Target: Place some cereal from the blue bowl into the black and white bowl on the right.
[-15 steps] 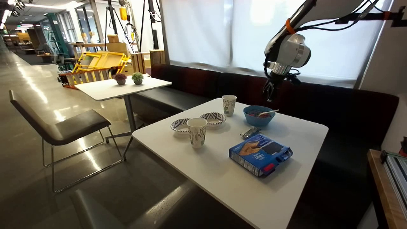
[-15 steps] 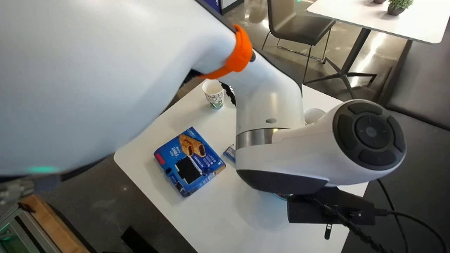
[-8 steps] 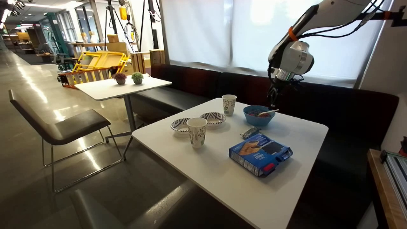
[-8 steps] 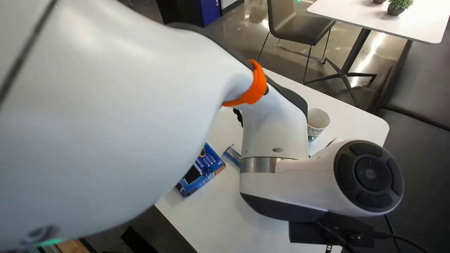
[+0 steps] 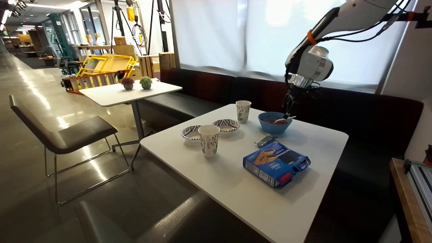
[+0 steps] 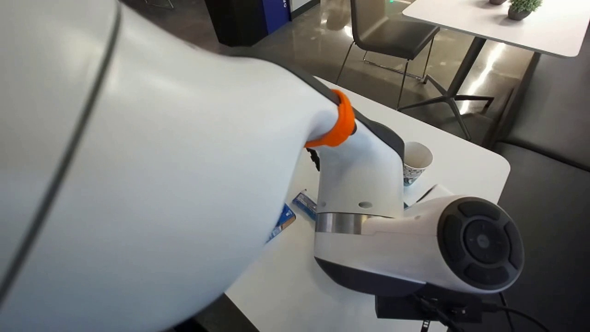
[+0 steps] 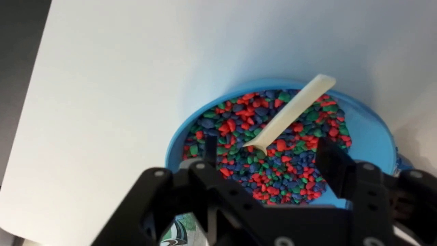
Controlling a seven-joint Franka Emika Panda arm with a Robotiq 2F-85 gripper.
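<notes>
- Claw (image 7: 268,148), wrist view: your two fingers stand apart above the blue bowl (image 7: 370,140), with nothing clamped between them.
- Location: the blue bowl sits upright on the white table (image 5: 229,175); in an exterior view your claw stands toward its 2 o'clock side.
- Cereal (image 7: 273,167): red, green and blue pieces fill much of the blue bowl, leaving bare wall at 3 o'clock in the wrist view.
- White spoon (image 7: 292,111): lies in the cereal, its handle crossing the rim at 1 o'clock. You cannot tell whether a finger touches it.
- Destination, exterior view: the nearer black and white bowl (image 5: 226,122) and the farther black and white bowl (image 5: 189,131) both lie at 9 o'clock from the blue bowl. Whose right the task means cannot be told.
- Done, by judgement: only your reach to the blue bowl. No cereal is discernible in either patterned bowl, though a cup (image 5: 209,141) hides part of the farther one.
- Left, by judgement: the whole transfer. Grasp the spoon, scoop, lift level, carry toward the chosen bowl at 9 o'clock, tip out the load, then withdraw.
</notes>
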